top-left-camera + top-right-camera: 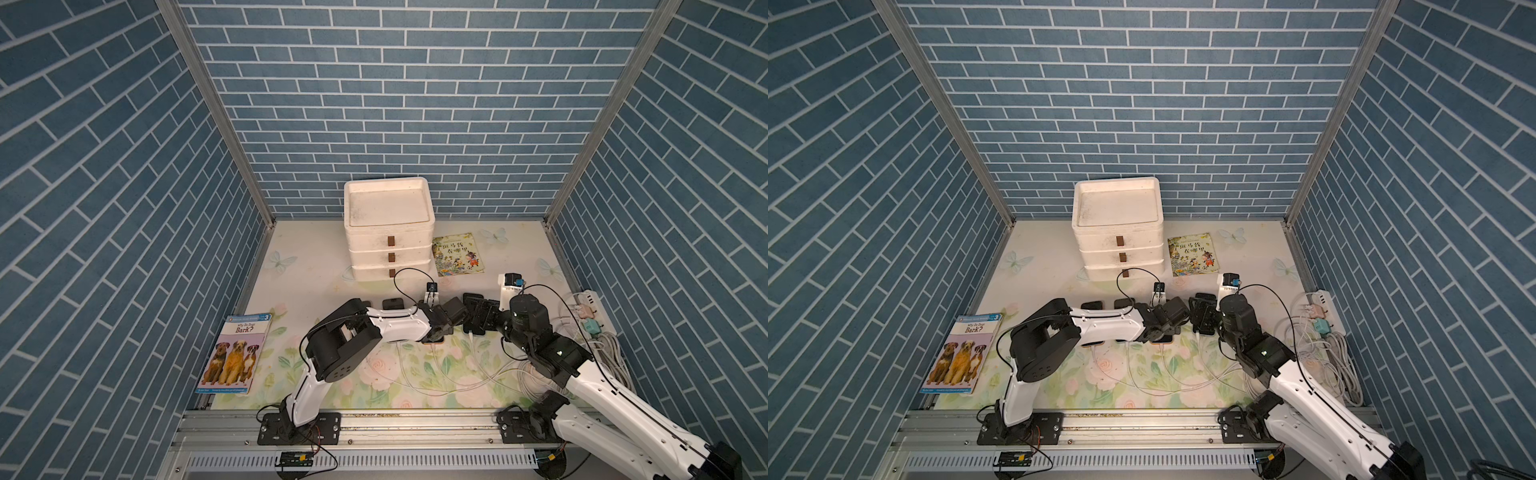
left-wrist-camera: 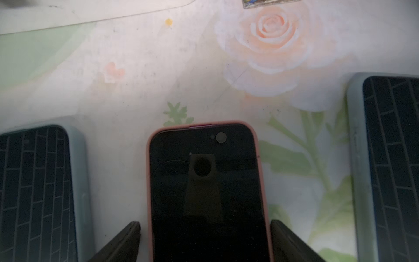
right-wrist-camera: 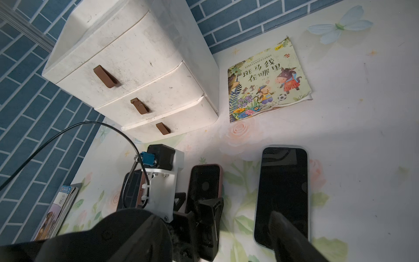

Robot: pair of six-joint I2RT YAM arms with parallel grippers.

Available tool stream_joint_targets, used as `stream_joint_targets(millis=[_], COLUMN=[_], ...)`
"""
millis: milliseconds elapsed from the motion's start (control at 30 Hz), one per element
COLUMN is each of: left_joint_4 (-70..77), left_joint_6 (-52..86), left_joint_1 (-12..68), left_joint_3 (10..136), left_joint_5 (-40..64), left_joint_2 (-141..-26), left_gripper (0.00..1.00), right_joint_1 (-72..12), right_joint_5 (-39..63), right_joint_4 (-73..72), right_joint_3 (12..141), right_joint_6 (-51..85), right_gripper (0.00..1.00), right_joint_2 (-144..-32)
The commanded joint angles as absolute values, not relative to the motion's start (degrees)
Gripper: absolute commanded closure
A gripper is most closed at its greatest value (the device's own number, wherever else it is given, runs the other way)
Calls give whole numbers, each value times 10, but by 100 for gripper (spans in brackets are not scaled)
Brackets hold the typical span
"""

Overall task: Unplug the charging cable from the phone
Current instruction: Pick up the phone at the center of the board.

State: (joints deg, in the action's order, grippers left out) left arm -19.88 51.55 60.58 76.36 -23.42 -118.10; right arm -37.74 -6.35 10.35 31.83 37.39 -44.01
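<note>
Phone in the pink case (image 2: 206,192) lies flat on the worktop (image 1: 316,257), third in a row of four, its long axis running near to far. The left gripper (image 2: 204,222) is low over it, fingers spread to either side of the case. A sliver of worktop shows beside one finger, and the other is just beside the case edge, so it is not yet pinched.

Its charging cable (image 1: 434,355) leaves the near end, runs toward the near edge, then curves right toward the power strip (image 1: 590,309). The plug itself is too small to make out.

The right gripper (image 1: 473,316) is just to the right, over the neighbouring phone (image 2: 390,170). Both fingers show, well apart, so it looks spread. This arm seems better placed to reach the plug while the left steadies the phone.

A pull would go straight toward the near edge, along the phone's length. Room is open there apart from loose cables. Sideways it is tight, with pale-cased phones close on both sides and the two wrists almost meeting.
</note>
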Motion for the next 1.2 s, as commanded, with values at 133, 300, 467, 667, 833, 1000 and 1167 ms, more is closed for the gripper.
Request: stream_joint_targets(millis=[133, 300, 467, 667, 833, 1000, 1167], left_joint_4=[-237, -246, -244, -232, -219, -194, -171], left_joint_6=[547, 556, 558, 561, 561, 563, 567], left_joint_1=[628, 636, 644, 645, 645, 644, 643], left_joint_3=[760, 752, 749, 751, 748, 745, 746], left_joint_5=[-196, -193, -190, -173, -164, -176, -207], left_joint_2=[-1208, -1191, -1189, -1208, -1211, -1204, -1182], left_gripper=[9, 9, 8, 18, 46, 69, 100], right_joint_1=[-392, -392, -391, -391, -391, -408, -445], right_joint_5=[-24, -27, -34, -23, -26, 13, 69], right_joint_4=[97, 105, 108, 107, 116, 74, 15], right_joint_3=[297, 293, 298, 297, 282, 226, 172], right_joint_6=[374, 365, 361, 365, 364, 327, 301], right_gripper=[20, 19, 18, 18, 18, 17, 20], right_joint_2=[-442, -432, -431, -430, -415, -379, -394])
